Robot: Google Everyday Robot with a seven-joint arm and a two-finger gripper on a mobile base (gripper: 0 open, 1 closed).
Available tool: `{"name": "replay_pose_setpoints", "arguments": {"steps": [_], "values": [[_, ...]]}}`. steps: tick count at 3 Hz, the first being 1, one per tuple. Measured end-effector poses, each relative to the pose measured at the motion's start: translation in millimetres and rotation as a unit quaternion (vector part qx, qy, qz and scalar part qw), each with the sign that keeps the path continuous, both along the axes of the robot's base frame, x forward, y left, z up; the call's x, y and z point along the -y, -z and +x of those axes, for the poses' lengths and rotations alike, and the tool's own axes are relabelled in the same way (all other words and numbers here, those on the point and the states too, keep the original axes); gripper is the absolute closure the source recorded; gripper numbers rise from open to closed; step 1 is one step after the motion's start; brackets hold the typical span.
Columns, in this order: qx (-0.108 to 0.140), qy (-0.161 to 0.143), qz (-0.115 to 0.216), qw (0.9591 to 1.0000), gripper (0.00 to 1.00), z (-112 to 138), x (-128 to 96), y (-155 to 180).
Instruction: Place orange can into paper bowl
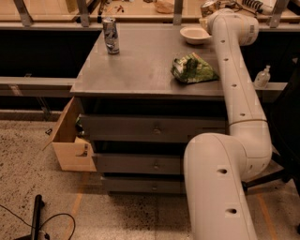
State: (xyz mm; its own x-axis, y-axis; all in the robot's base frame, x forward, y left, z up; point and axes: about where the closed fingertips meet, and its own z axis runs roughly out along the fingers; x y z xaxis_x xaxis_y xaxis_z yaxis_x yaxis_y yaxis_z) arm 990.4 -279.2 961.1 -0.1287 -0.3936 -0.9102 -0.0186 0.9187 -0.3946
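The paper bowl (195,34) is off-white, shallow and empty, and stands at the far right of the grey cabinet top (140,65). My gripper (207,9) is at the end of the white arm, just behind and right of the bowl, at the top edge of the view. A small gold-orange and silver shape at the gripper looks like the orange can (206,6). Most of it is hidden, and I cannot see how it is held.
A tall slim silver-blue can (110,35) stands at the far left of the top. A green crumpled snack bag (193,69) lies near the right front. A cardboard box stands open at the left. A bottle (262,77) stands on the right. A cable (37,220) lies on the floor.
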Motion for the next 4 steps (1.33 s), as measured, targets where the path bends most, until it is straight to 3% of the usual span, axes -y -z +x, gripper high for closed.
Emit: {"name": "replay_pose_setpoints", "arguments": {"steps": [2,3,4], "values": [[0.014,-0.016,0.059,0.9980,1.00,12.3,-30.8,5.3],[0.025,-0.023,0.061,0.9975,1.00,15.4,-35.0,6.5],[0.054,-0.026,0.056,0.9966,1.00,18.5,-32.9,0.3]]}}
